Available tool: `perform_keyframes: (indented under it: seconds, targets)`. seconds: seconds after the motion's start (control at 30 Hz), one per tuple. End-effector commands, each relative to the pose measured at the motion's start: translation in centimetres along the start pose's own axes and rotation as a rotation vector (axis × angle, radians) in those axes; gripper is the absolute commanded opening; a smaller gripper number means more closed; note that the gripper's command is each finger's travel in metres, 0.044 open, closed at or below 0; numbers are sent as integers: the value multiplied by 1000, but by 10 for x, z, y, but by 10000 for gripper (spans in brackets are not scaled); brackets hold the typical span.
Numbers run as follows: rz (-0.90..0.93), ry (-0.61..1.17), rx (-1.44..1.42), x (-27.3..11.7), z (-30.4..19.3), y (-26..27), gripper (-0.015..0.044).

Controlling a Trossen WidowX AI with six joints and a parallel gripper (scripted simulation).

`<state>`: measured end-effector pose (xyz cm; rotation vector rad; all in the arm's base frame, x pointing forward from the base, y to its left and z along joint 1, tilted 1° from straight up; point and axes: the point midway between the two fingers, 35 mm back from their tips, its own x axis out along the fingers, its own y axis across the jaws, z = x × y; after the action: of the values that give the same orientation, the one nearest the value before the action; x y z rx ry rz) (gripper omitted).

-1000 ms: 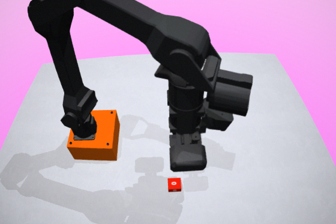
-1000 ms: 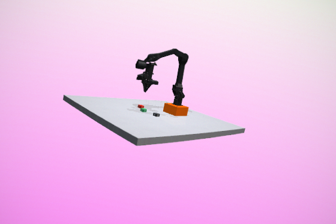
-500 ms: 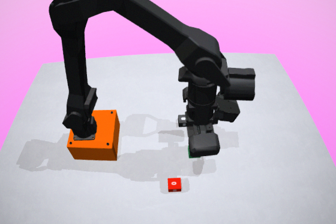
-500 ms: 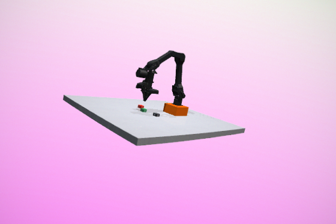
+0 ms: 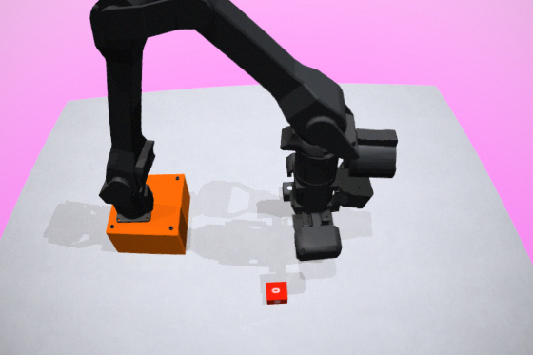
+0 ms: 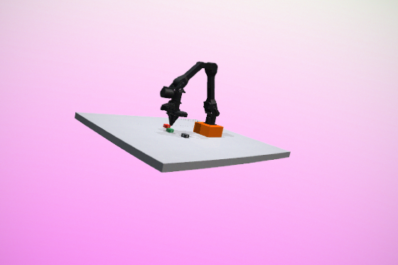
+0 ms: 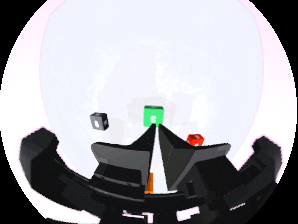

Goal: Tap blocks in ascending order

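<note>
A red block (image 5: 276,291) (image 6: 166,126) (image 7: 195,139) shows a 0 in the top view. A green block (image 6: 170,130) (image 7: 153,115) lies just beyond the fingertips in the wrist view; its small digit is not clearly readable. A black block (image 6: 185,136) (image 7: 99,121) lies left of the green one in the wrist view, its digit unclear. My gripper (image 6: 171,125) (image 7: 156,125) is shut and empty, pointing down a little above the table near the green block. In the top view the arm hides the fingertips and the green block.
The orange base box (image 5: 148,241) (image 6: 211,131) carries the arm at the left of the top view. The grey table (image 5: 95,307) (image 6: 149,148) lies beneath, with the arm's shadows on it. The red block is near the front in the top view.
</note>
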<state>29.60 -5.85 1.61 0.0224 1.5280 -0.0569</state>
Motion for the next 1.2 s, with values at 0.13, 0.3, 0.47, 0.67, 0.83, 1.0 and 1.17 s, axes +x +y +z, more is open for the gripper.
perform_keyframes:
  seconds: [0.13, 0.3, 0.47, 0.67, 0.83, 1.0, 1.17]
  targets:
    - [-2, 6, 5, 14, -1, 0, 20]
    - [-2, 6, 5, 22, -2, 0, 20]
    - [-2, 6, 5, 23, -2, 0, 20]
    - [-2, 6, 5, -7, -1, 0, 20]
    - [-2, 6, 5, -30, 2, -1, 20]
    - [-2, 6, 5, -88, 0, 0, 20]
    - [-2, 6, 2, -88, 0, 5, 20]
